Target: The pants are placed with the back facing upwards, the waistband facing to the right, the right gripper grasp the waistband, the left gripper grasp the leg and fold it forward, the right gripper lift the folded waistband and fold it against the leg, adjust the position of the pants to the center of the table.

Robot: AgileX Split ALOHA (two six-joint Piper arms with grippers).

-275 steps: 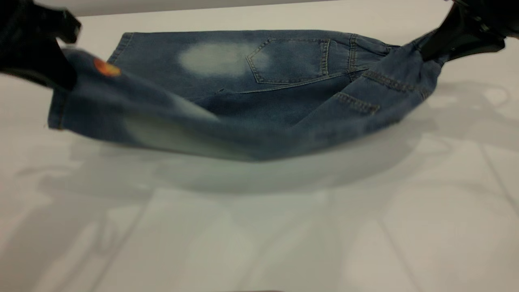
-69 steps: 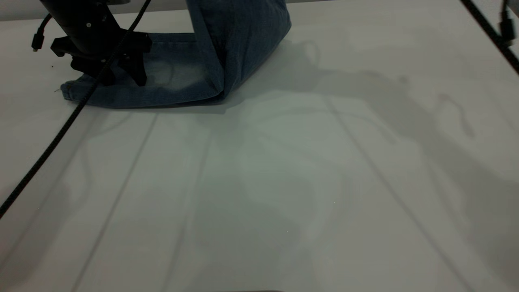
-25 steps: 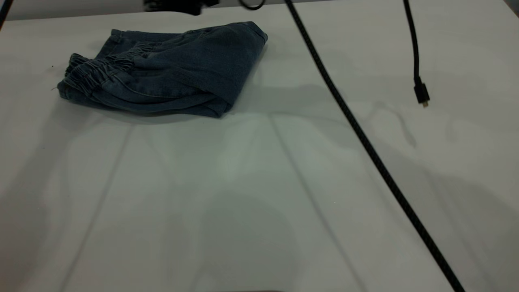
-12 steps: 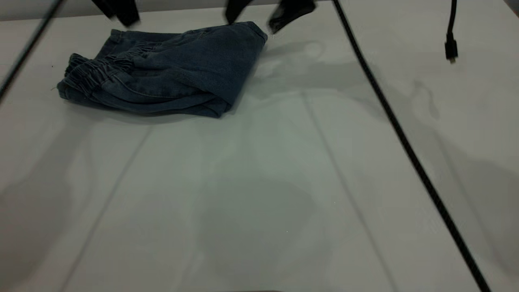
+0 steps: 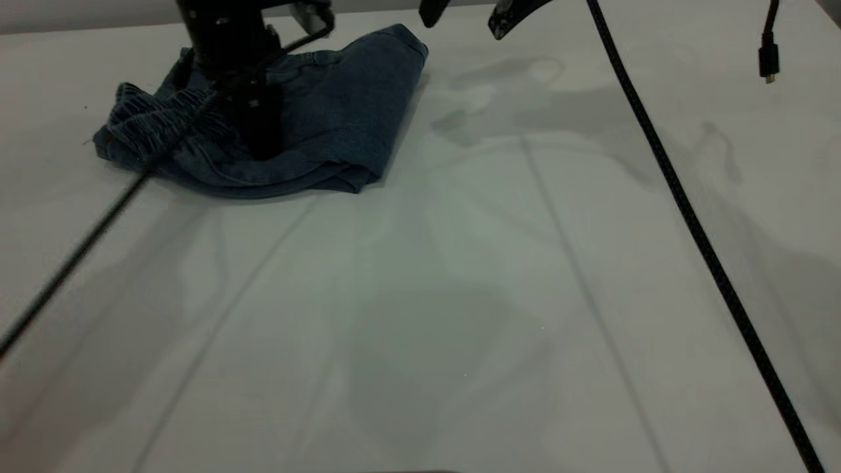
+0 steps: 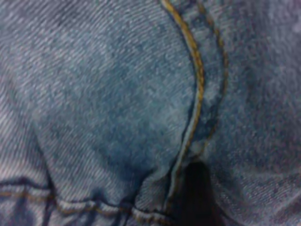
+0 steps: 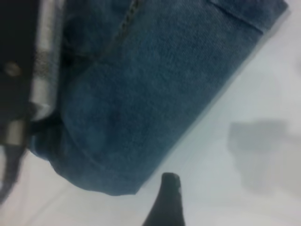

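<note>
My left gripper [image 5: 253, 141] presses into the folded pants [image 5: 341, 118]; its fingers' state I cannot tell. My right gripper [image 5: 470, 16] hovers at their two o'clock, fingers apart.

Left tool [image 5: 253, 135] points straight down at eleven o'clock, tip buried, finger state unreadable. Right tool [image 5: 470, 16] hangs at twelve o'clock, its two fingers [image 5: 509, 20] spread apart.
</note>
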